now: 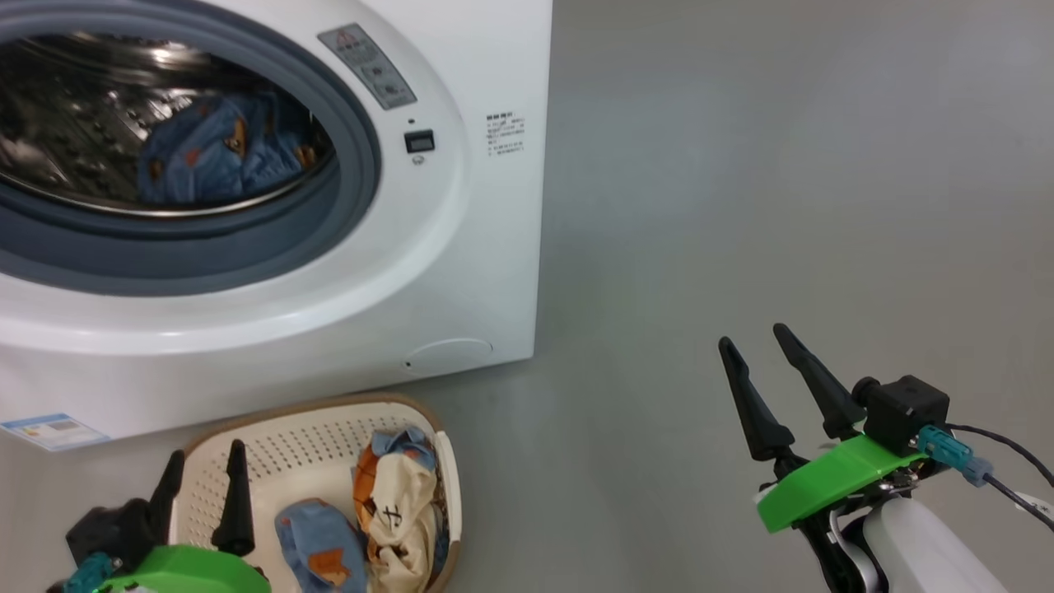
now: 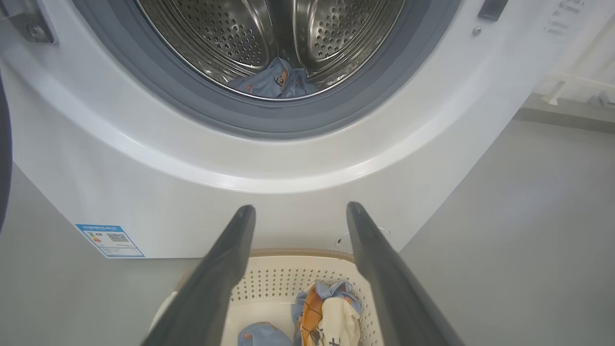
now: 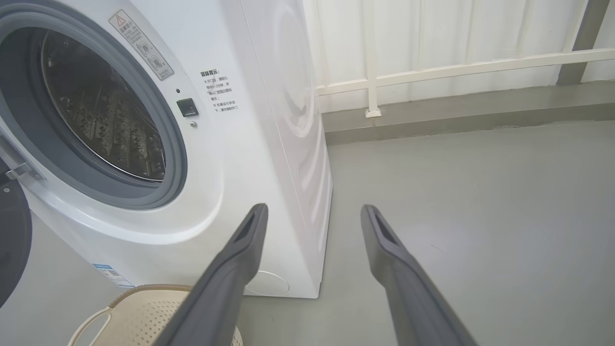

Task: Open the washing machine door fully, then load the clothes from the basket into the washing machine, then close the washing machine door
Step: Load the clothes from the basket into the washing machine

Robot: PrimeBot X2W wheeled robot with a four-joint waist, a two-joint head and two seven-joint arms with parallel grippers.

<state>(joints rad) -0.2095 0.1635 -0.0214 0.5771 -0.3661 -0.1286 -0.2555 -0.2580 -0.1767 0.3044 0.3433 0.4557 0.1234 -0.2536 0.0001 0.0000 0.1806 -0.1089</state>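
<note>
The white washing machine (image 1: 461,247) stands open, its steel drum holding a light blue garment (image 1: 218,152) (image 2: 274,84). The black door (image 3: 12,235) hangs swung out at the left edge of the right wrist view. On the floor in front sits the cream basket (image 1: 247,449) (image 2: 288,283) (image 3: 139,317) with clothes (image 1: 395,502) (image 2: 326,312): blue pieces and a cream one. My left gripper (image 1: 202,465) (image 2: 300,211) hovers open over the basket's near left side, empty. My right gripper (image 1: 753,346) (image 3: 312,211) hangs open and empty over bare floor, right of the machine.
Grey floor (image 1: 782,165) stretches to the right of the machine. A white railing and low kerb (image 3: 432,72) run along the back wall. A blue label sticker (image 1: 53,430) marks the machine's lower front.
</note>
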